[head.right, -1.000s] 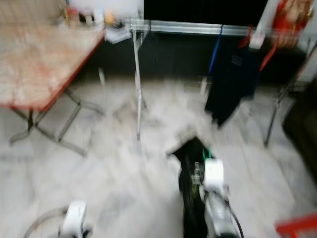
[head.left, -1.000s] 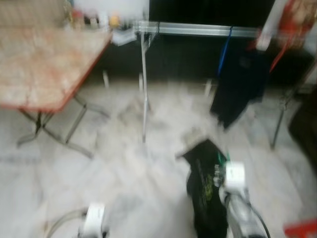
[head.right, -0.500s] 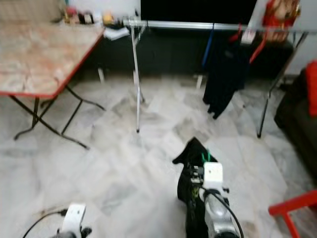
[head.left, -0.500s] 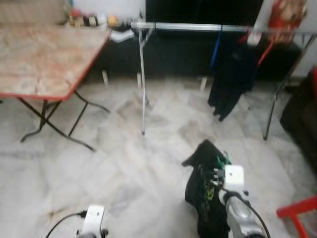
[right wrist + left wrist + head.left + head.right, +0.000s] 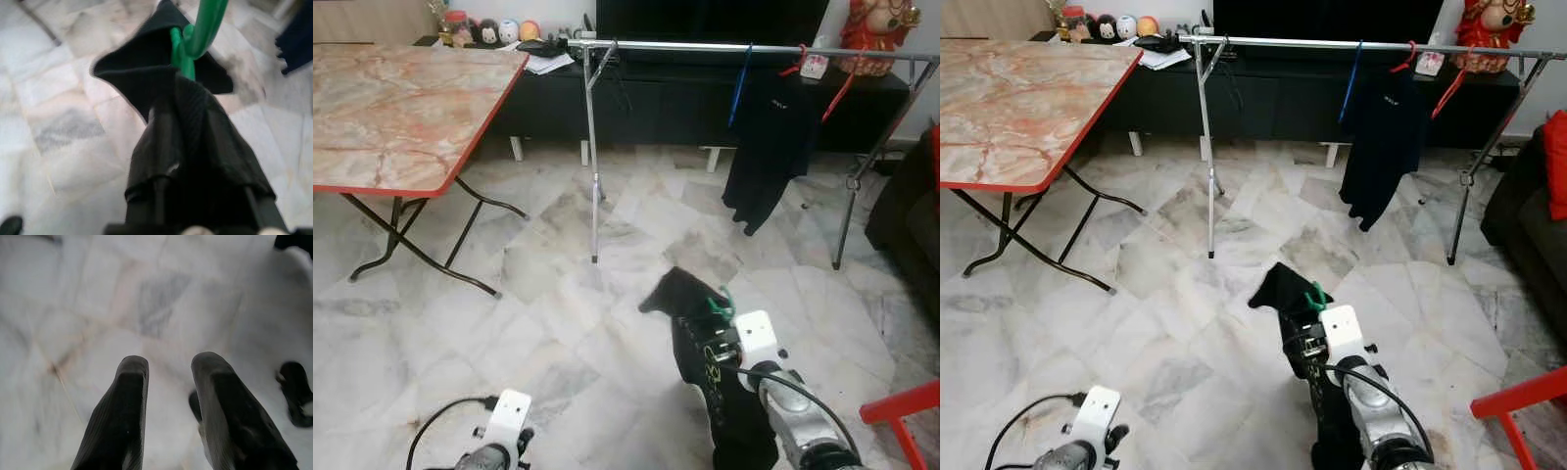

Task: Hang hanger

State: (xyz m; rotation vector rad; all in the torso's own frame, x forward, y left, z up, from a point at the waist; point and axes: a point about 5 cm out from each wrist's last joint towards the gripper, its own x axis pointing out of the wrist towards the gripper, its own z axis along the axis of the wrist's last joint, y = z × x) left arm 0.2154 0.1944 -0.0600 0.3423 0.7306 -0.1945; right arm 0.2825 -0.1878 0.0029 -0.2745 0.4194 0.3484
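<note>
One second back our head views were smeared by walking; now they are sharp, so we have steadied, and the long silver clothes rail (image 5: pixel 705 46) stands a little further up the picture than it did. Our right gripper (image 5: pixel 183 127) is clenched on the green plastic hanger (image 5: pixel 193 36), low in front of us, with the black printed T-shirt (image 5: pixel 720 387) draped over it and hanging down along the arm. Only the green hook (image 5: pixel 1315 297) pokes clear of the cloth. Our left gripper (image 5: pixel 168 396) hangs idle over the pale marble floor (image 5: pixel 558 323), its fingers parted with nothing between them.

Ahead, the rail already carries a dark shirt on a red hanger, a blue hanger (image 5: pixel 769 137) beside it and another red hanger (image 5: pixel 842 93) further right. A marble-patterned folding tabletop with a red edge (image 5: pixel 401 98) stands to our left.

We judge the hanger is well apart from the rail, so more walking comes before any lift. The bare stretch of rail left of the dark shirt looks the easiest place to hook on.
</note>
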